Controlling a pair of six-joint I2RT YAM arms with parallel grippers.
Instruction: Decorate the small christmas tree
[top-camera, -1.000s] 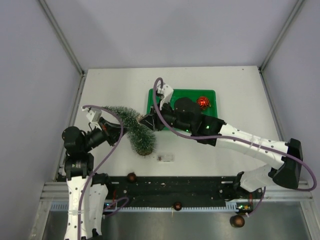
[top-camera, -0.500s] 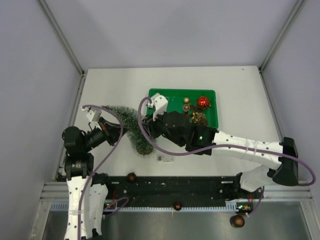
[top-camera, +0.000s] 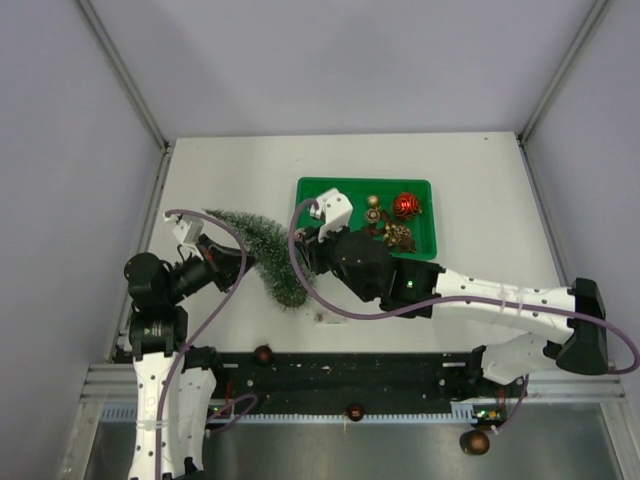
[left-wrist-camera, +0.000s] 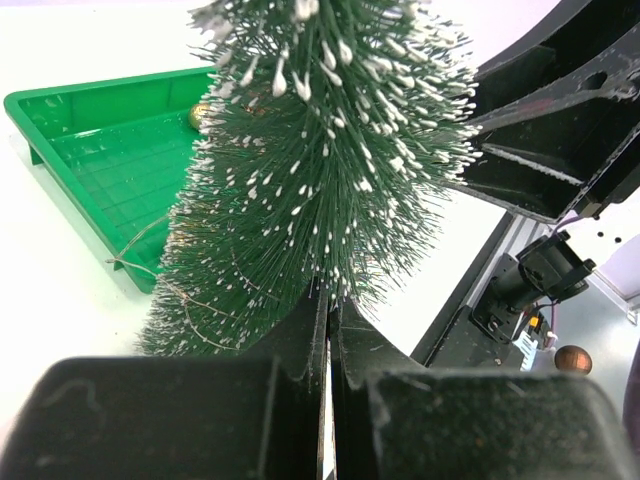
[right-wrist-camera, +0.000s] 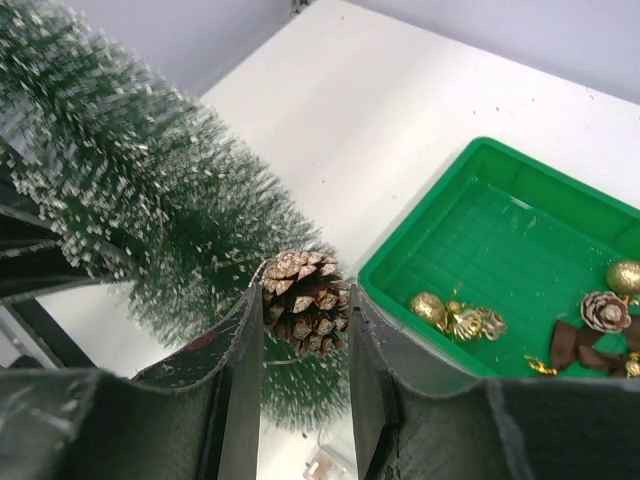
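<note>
Overhead: small christmas tree slants across the table's left half, tip far-left, wide end near-right, just left of the green tray. The right gripper is at the wide end and nearer it; the left gripper flanks the tree's middle.

Left wrist: fingers pressed together on the bristles, apparently holding the tree.

Right wrist: jaws pinch a pinecone. Tree lies just ahead-left, nearly touching. Next, I'd judge: push forward-left into the bristles.
</note>
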